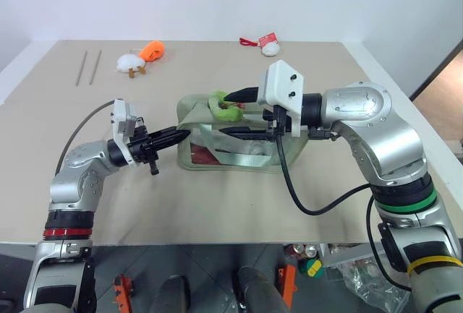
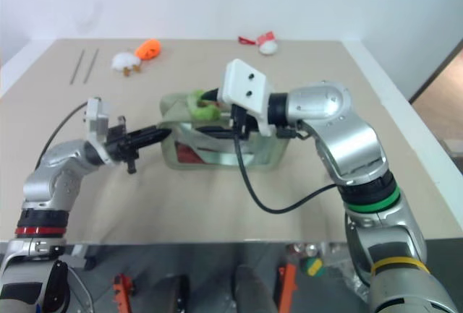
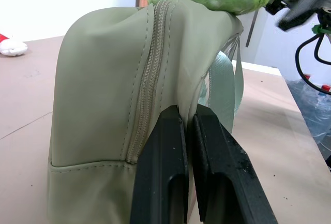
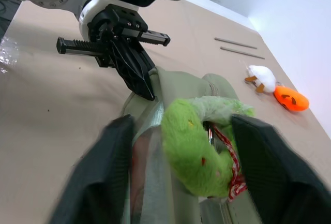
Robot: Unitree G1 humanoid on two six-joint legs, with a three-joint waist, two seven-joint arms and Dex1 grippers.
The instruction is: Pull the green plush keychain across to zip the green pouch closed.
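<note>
We see the table first, a broad tan surface, and near its middle stands the green pouch — a pale sage boxy bag with a clear side window and a light webbing strap. We use the pouch as our landmark for everything else.

The right gripper reaches over the pouch's top from the robot's right side. Its two black fingers stand spread, one on each side of the green plush keychain, with a gap still visible between only one finger and the plush; we would not call it a grip.

The left gripper comes in at the pouch's end on the robot's left. Its fingers are pressed together and, in the left wrist view, pinch the pouch's fabric at that end, just beside the zipper that runs up the end and over the top.

The keychain sits on top of the pouch, toward the end the left gripper holds — a lime-green ring with a red-and-white cord at its clip.

Well beyond the pouch, at the table's far side, lie an orange-and-white plush toy, a white plush with a red tag and two thin sticks.
</note>
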